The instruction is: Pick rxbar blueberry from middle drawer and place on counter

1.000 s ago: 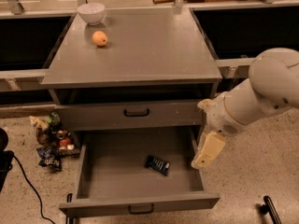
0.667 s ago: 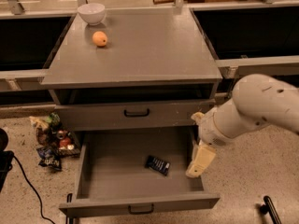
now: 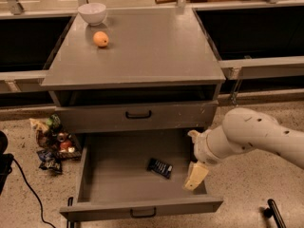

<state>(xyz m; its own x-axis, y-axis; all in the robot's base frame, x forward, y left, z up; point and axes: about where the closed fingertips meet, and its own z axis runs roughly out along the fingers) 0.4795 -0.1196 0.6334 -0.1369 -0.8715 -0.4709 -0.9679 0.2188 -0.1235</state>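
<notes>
The desk [image 3: 142, 51] is a flat grey square top, overhanging its cabinet [image 3: 95, 115] a little; a white bowl [image 3: 92, 12] stands at its back left corner; an orange [image 3: 100, 39] lies just in front of the bowl, not touching it; the floor [image 3: 247, 194] is pale and speckled; a heap of crumpled wrappers [image 3: 51, 144] lies on it beside the cabinet's left side; a black cable [image 3: 26, 191] trails nearby; the tool [image 3: 196, 175] hangs below desk level, over the right side of the open drawer [image 3: 118, 175].
</notes>
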